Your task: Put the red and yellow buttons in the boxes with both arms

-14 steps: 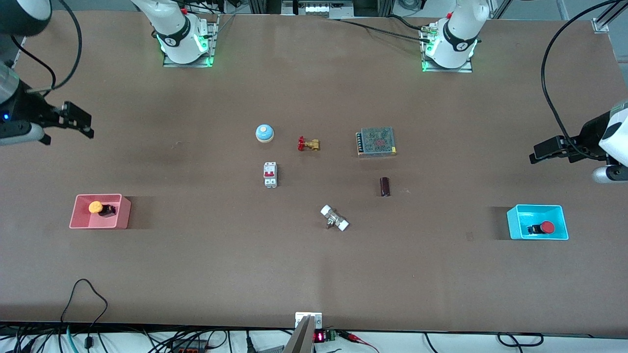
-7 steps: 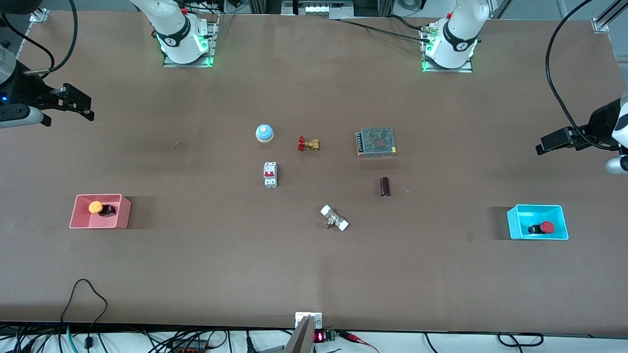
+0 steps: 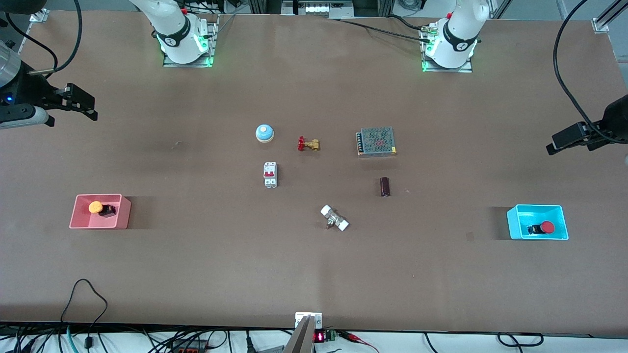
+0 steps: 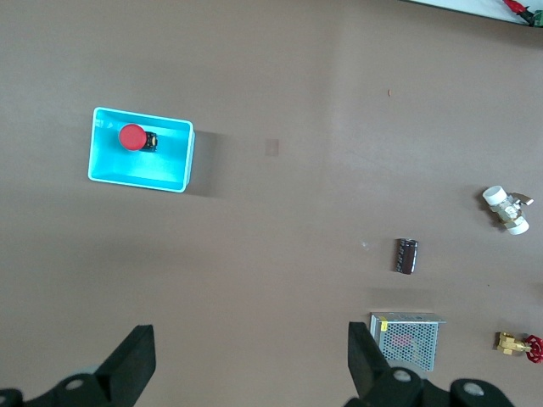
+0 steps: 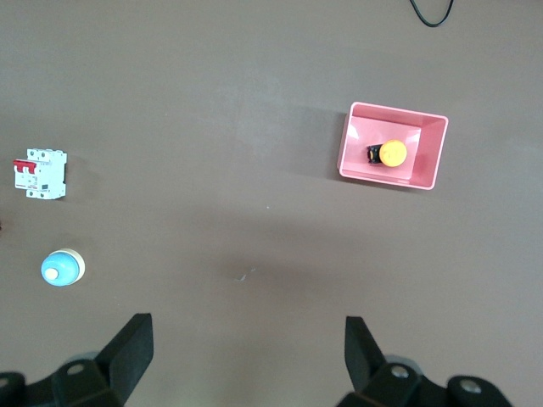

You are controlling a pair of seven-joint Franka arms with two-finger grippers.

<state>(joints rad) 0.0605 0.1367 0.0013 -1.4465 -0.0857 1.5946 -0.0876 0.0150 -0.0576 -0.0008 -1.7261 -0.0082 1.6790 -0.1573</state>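
I am holding my left gripper (image 3: pixel 564 141) and right gripper (image 3: pixel 81 104) spread over the table's (image 3: pixel 314 274) two end edges; I am reading no writing anywhere.

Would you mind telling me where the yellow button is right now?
In the front view, the yellow button lies inside the pink box at the right arm's end of the table, nearer the front camera than the circuit breaker.

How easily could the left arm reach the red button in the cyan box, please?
Probably easily: the left gripper hangs open over bare table, the red button lies uncovered in the open-topped cyan box, and nothing stands between them.
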